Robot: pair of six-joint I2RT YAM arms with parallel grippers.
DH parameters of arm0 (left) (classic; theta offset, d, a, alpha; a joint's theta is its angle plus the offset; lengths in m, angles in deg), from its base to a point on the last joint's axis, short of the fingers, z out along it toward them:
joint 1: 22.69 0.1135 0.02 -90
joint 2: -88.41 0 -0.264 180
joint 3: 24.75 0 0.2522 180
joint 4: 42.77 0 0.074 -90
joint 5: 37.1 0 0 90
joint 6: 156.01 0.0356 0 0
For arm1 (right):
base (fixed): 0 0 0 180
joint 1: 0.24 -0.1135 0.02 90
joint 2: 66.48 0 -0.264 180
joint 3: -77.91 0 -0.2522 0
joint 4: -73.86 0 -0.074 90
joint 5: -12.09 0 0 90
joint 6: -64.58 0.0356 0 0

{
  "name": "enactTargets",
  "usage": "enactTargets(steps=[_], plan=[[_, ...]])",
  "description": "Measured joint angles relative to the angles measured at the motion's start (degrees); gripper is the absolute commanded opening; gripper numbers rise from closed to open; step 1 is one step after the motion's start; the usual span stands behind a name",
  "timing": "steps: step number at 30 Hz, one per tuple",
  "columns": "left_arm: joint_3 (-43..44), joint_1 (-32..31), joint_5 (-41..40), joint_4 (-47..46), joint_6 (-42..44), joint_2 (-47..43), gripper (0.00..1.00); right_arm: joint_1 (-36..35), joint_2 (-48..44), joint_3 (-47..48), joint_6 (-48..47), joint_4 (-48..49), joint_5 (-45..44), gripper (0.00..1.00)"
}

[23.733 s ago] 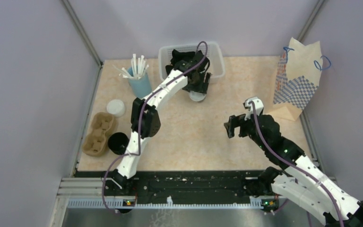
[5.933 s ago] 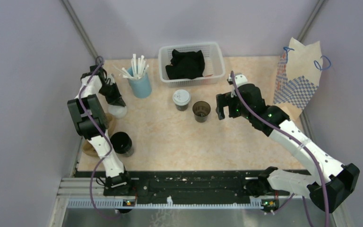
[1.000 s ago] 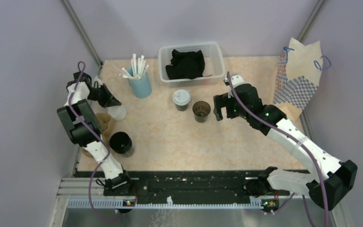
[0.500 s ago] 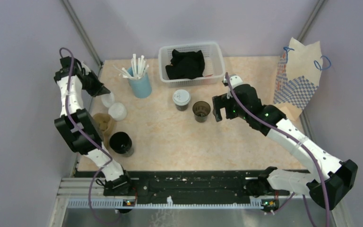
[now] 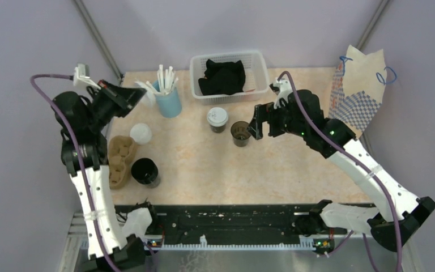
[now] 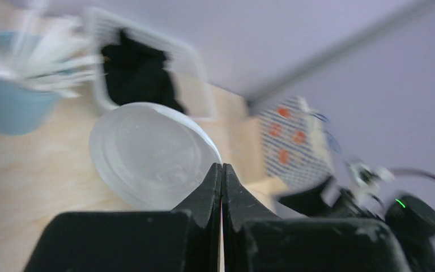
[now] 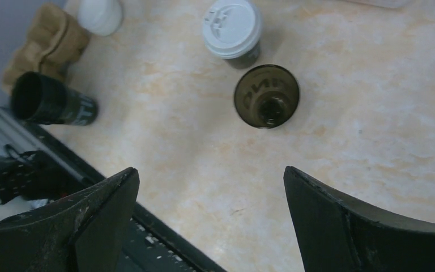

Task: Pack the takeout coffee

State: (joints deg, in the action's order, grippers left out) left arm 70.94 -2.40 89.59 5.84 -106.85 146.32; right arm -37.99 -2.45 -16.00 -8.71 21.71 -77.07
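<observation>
Left arm has swung up from the carrier (image 5: 119, 160); the left gripper (image 6: 222, 167) is pressed together, seemingly pinching a clear lid (image 6: 147, 153). The right gripper (image 7: 209, 173) hovers spread near the open cup (image 5: 241, 132) and lidded cup (image 5: 217, 119), mid-table. Nothing looks packed yet.

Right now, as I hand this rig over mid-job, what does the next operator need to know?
Left tool: shut on the rim of a clear lid, held in the air near the far left corner.
Right tool: open and empty, hovering beside the open cup.
The lidded cup stands next to the open cup. The carrier lies at the left edge with both wells empty and a black cup beside it.
Done: one cup has its lid.
Left: put a lid on the open cup, then seat both cups in the carrier.
</observation>
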Motion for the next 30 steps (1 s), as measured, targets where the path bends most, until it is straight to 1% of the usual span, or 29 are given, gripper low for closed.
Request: enactTargets(steps=[1, 4, 5, 8, 10, 12, 15, 17, 19, 20, 22, 23, 25, 27, 28, 30], plan=[[-1.90, -1.90, 2.73, -3.56, -2.36, -2.10, 0.00, 0.00, 0.00, 0.52, 1.09, 0.07, 2.16, 0.99], [-9.20, -10.01, 10.19, -20.06, -11.61, -5.75, 0.00, 0.00, 0.02, 1.31, 4.87, 0.37, 9.92, 0.99], [-11.54, -13.64, 12.15, -26.21, -14.95, -5.68, 0.00, 0.00, 0.11, 1.66, 6.23, 0.59, 12.66, 0.99], [-16.09, -22.23, 15.98, -40.72, -23.56, -2.75, 0.00, -0.02, 0.66, 3.67, 10.49, 1.90, 19.58, 0.99], [-16.72, -26.56, 18.10, -48.19, -27.96, 0.94, 0.00, 0.00, 0.87, 5.79, 12.96, 3.78, 23.04, 0.99], [-16.68, -29.75, 19.30, -53.11, -30.49, 4.63, 0.00, 0.00, 0.92, 7.80, 15.19, 5.86, 25.09, 0.99], [-16.55, -34.18, 19.71, -56.22, -32.87, 8.59, 0.00, 0.00, 0.90, 10.43, 19.39, 10.36, 26.43, 0.99], [-15.80, -36.28, 19.58, -54.69, -32.54, 10.05, 0.00, 0.00, 0.81, 10.62, 21.31, 12.02, 25.70, 0.99], [-11.45, -38.14, 18.29, -45.64, -28.85, 12.28, 0.00, 0.00, 0.92, 10.45, 23.06, 12.31, 24.35, 0.99], [-8.22, -38.71, 16.92, -39.67, -25.73, 13.73, 0.03, 0.04, 0.94, 10.01, 23.65, 12.31, 23.56, 0.99], [-0.48, -39.30, 12.63, -26.43, -17.22, 17.27, 0.13, 0.04, 0.90, 8.90, 23.87, 11.65, 21.38, 0.98], [2.03, -39.41, 10.43, -21.75, -13.44, 18.49, 0.21, 0.04, 0.81, 7.93, 23.50, 10.69, 19.76, 0.98], [3.72, -39.56, 5.70, -12.09, -5.90, 19.78, 0.42, 0.07, 0.26, 4.68, 21.35, 7.26, 15.91, 0.96], [0.52, -40.02, 1.40, -4.76, -0.55, 19.54, 0.53, 0.07, -0.17, -0.09, 18.58, 3.08, 13.18, 0.95], [-2.47, -40.70, -0.96, -1.46, 1.62, 19.45, 0.58, 0.07, -0.20, -2.86, 17.29, 0.59, 12.20, 0.94], [-8.52, -43.10, -4.79, 2.86, 4.39, 19.54, 0.65, 0.07, -0.11, -7.69, 15.72, -3.91, 10.71, 0.94]])
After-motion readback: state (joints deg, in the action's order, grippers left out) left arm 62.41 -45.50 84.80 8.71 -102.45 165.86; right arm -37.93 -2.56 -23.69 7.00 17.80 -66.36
